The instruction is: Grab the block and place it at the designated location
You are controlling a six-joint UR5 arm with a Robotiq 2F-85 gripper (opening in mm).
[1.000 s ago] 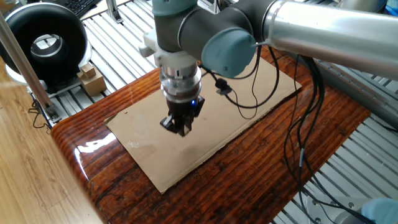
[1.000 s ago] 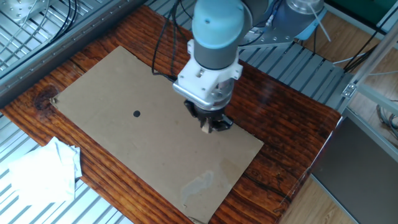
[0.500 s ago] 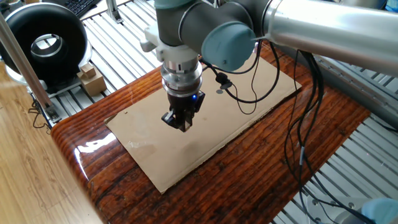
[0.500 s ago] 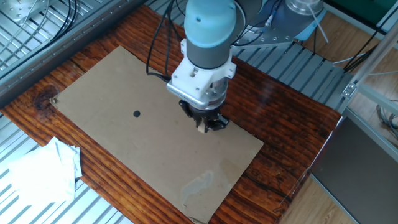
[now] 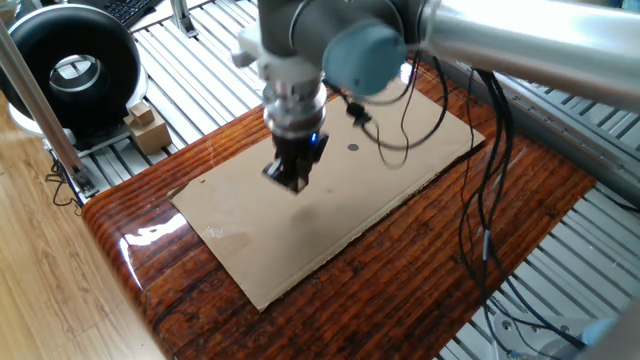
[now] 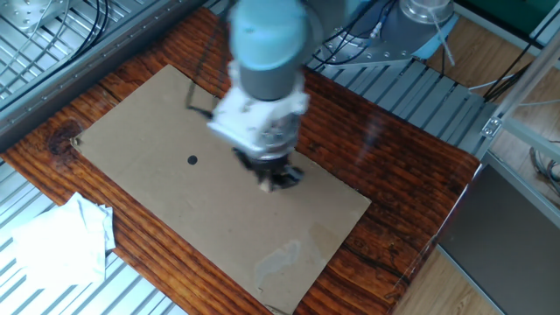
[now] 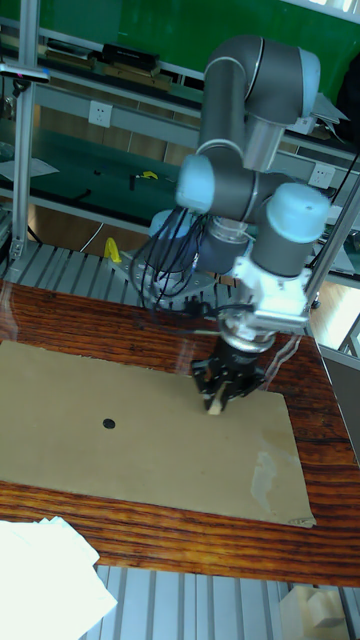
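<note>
A tiny pale tan block is pinched at the tips of my gripper, which is shut on it. It hangs just above the cardboard sheet. In the other fixed view the gripper is motion-blurred, with the block showing pale at its tip. The designated location, a small dark dot, lies bare on the cardboard some way to the gripper's left, also shown as the dot and the dot. In one fixed view the gripper hides the block.
The cardboard sheet lies on a glossy wooden table. White crumpled paper sits at the table's corner. A black round device and small brown boxes stand off the table. Cables hang from the arm.
The arm has carried the held block across the cardboard toward the dark dot. It is moving fast enough to blur now. The grip is unchanged.
</note>
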